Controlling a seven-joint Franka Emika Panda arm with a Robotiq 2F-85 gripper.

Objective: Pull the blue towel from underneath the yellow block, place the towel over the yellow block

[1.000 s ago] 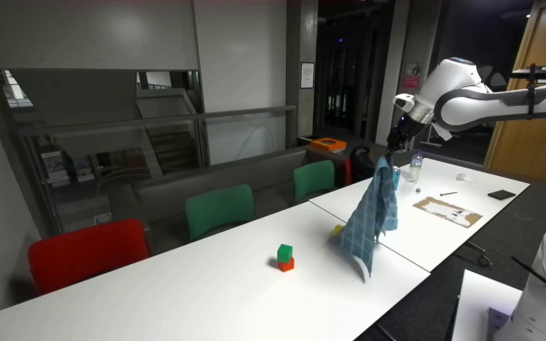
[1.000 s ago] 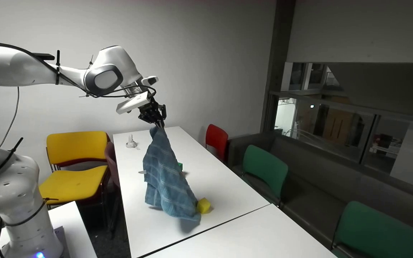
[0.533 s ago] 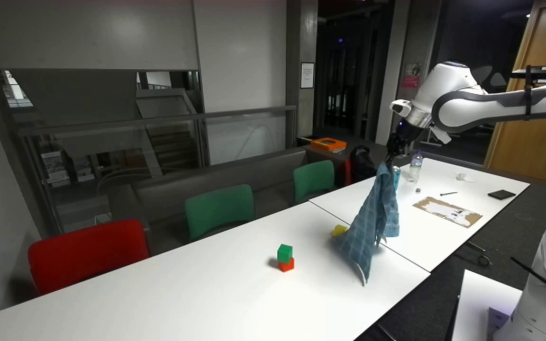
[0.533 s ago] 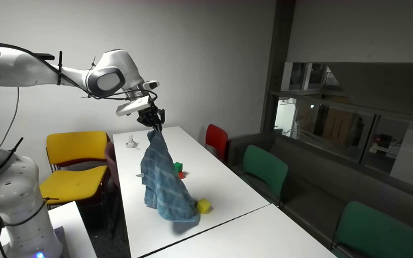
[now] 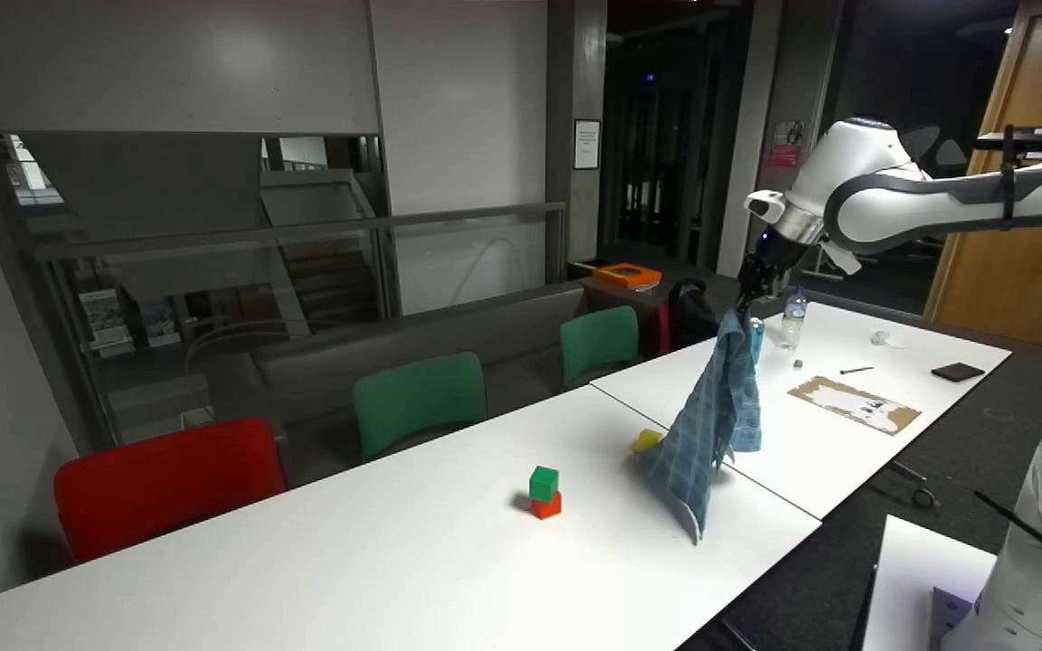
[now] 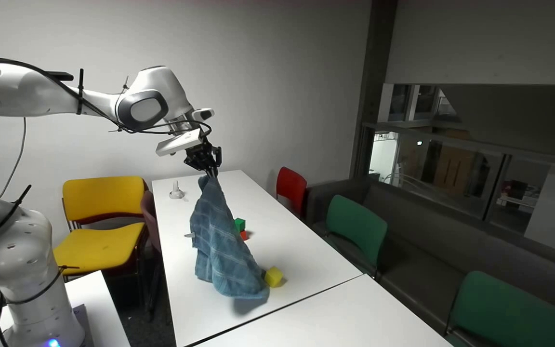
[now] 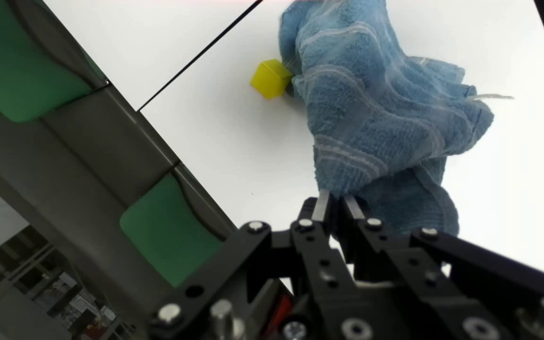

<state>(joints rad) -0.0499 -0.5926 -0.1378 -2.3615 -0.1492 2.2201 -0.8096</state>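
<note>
The blue towel [image 5: 706, 420] hangs upright from my gripper [image 5: 743, 309], which is shut on its top end, in both exterior views [image 6: 222, 246]. The wrist view shows the towel [image 7: 361, 104] pinched between the fingertips [image 7: 339, 197]. The yellow block [image 6: 273, 277] stands on the table right beside the towel's lower edge. It also shows uncovered in the wrist view [image 7: 270, 79] and partly behind the towel in an exterior view [image 5: 647, 440]. A shadow lies under the towel's lower edge in an exterior view; whether the towel touches the block or table I cannot tell.
A green block [image 5: 544, 483] sits on a red block [image 5: 546, 506] on the white table [image 5: 376, 542]. A bottle [image 5: 793, 318], a can [image 5: 756, 338], a torn cardboard piece [image 5: 854, 404] and a dark flat item [image 5: 957, 372] lie beyond the table seam. Chairs and a sofa line one side.
Over the last second my gripper has come down a little with the towel, and the towel has shifted slightly, uncovering more of the green and red blocks. In the last half second almost nothing moved.
</note>
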